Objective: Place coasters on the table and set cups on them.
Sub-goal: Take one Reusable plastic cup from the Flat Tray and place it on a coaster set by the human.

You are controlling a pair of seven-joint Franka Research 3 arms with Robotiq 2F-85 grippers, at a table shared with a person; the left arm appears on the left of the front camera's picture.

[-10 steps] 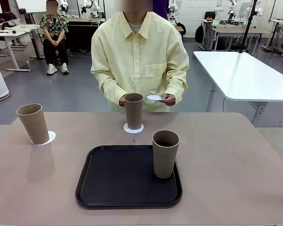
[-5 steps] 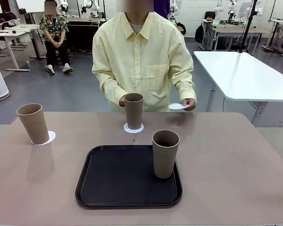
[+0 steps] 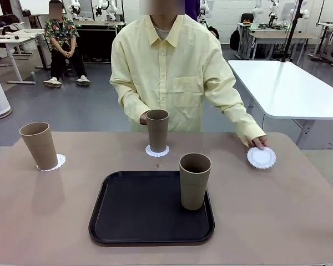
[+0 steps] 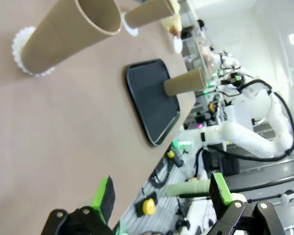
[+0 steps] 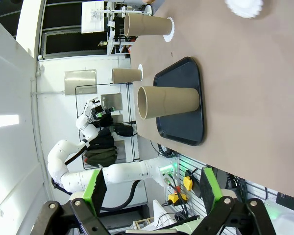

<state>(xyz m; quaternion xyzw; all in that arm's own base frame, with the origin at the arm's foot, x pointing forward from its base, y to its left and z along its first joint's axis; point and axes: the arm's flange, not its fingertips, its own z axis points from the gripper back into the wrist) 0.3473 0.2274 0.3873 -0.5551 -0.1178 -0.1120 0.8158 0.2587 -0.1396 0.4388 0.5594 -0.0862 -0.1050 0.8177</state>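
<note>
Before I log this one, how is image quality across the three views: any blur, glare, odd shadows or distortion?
Front view: sharp and evenly lit; soft shadows fall toward the camera from the cups, faint sheen on the black tray. Left wrist view: rolled sideways, the nearest cup stretched by the wide angle, the left gripper slightly soft. Right wrist view: rolled too, crisp on the table, bright background wall.

Person's hand (image 3: 258,142) on third coaster (image 3: 261,158), tilted just above table (image 3: 277,205), right side.

middle cup (image 3: 157,130) hides most of its coaster (image 3: 157,151) and the person's hand behind it.
</note>
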